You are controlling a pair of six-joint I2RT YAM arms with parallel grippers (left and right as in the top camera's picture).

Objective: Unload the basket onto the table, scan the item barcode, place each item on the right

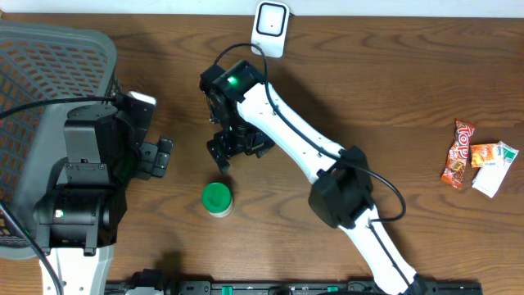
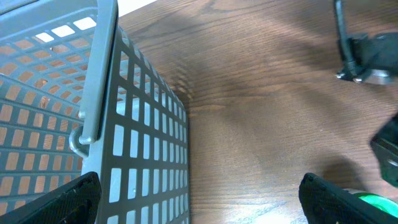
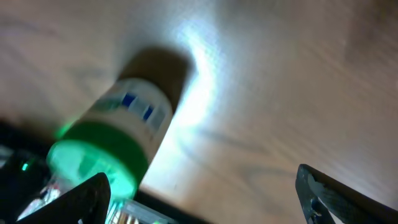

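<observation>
Bottle (image 1: pixel 217 199) with green cap, standing on its base near the front edge of the desk, about midway along. Judged light, stiff plastic, smooth and round-sided, so liable to slip or topple. Best taken across the pale body below the cap, with the printed label left uncovered. Just beyond, right gripper (image 1: pixel 236 149), jaws wide, empty, apart from the bottle. Left gripper (image 1: pixel 162 156) beside the basket (image 1: pixel 49 74) at the left edge, jaws wide, empty. Scanner (image 1: pixel 271 18) at the far edge.
</observation>
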